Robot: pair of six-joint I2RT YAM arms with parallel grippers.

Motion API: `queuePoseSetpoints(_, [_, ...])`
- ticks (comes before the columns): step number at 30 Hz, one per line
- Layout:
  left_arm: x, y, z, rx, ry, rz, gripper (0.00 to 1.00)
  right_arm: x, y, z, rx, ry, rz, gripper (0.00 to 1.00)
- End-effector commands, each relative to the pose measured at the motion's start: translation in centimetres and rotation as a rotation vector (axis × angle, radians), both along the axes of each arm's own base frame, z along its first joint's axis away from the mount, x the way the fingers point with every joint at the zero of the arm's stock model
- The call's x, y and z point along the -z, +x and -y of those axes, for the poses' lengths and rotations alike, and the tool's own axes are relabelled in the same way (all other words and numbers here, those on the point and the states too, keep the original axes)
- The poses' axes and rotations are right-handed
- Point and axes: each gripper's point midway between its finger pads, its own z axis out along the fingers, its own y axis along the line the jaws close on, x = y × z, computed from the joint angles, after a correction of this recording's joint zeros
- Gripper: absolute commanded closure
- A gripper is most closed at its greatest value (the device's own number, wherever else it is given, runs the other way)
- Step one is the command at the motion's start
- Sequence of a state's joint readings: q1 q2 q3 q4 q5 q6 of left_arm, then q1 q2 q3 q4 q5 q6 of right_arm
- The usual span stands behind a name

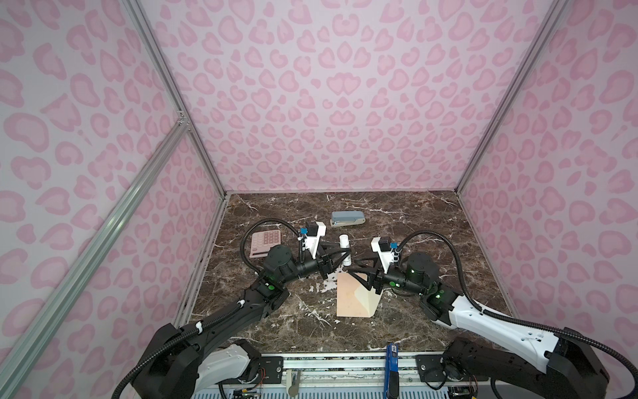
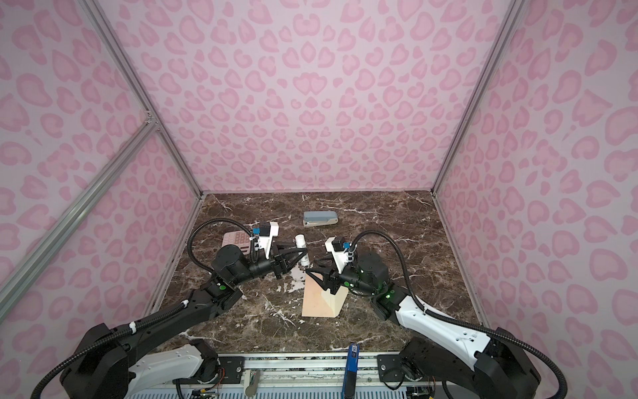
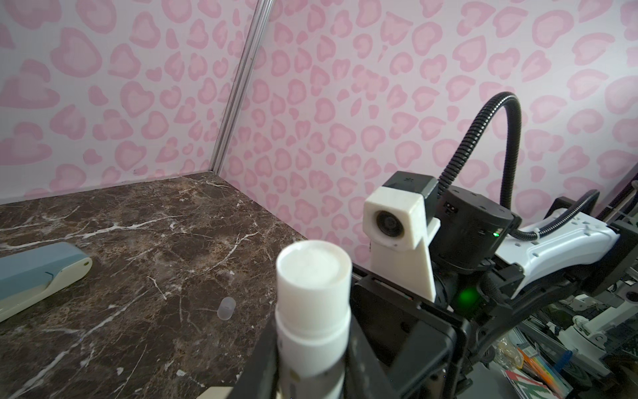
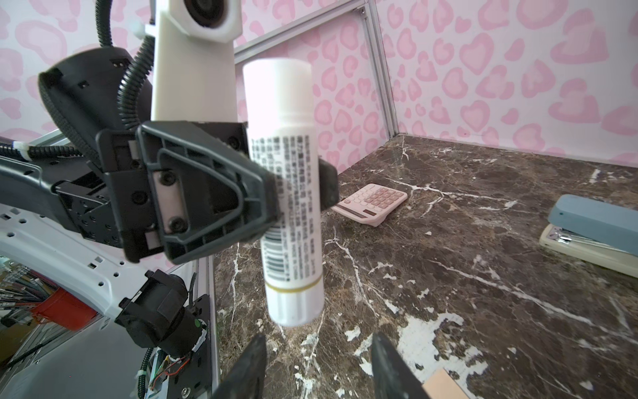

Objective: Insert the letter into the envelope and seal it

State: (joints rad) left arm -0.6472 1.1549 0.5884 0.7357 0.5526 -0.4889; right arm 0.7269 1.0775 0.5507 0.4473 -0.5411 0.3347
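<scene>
On the marble table [image 1: 414,224], near its middle, the envelope [image 1: 350,297] is lying flat with its peach face up, and its paler flap [image 1: 366,297] is spreading open on my right arm's side. My left gripper [image 1: 341,255] is clamping a white glue stick [image 1: 344,241] around its printed middle, my fingers pressing on both sides of the barrel. The stick is standing nearly upright, slightly tilted, with its lower end hanging clear of the table just beyond the envelope's far edge. My right gripper [image 4: 317,349] is hovering over the envelope's far end, jaws standing apart with nothing between them, and its dark fingertips [image 4: 253,355] are pointing toward the stick. A pink calculator [image 1: 266,241] is sitting behind my left arm, well apart from the envelope. A blue-grey stapler [image 1: 347,218] is resting toward the back wall. A small translucent cap [image 3: 226,308] is lying on its side on bare marble; I cannot tell what it belongs to.
</scene>
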Motion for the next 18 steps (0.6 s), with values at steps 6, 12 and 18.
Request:
queuePoseSetpoints(6, [-1.3, 0.6, -0.6, -0.055, -0.041, 0.038, 0.96, -1.4, -0.6, -1.3, -0.05, 0.017, 0.043, 0.51])
queuePoseSetpoints(12, [-1.6, 1.2, -0.8, -0.164, -0.015, 0.054, 0.96, -0.1, 1.0, -1.0, 0.096, -0.089, 0.099, 0.45])
queuePoseSetpoints(18, [-1.7, 1.4, -1.0, -0.267, 0.006, 0.061, 0.96, -0.5, 2.3, -0.7, 0.19, -0.122, 0.156, 0.45])
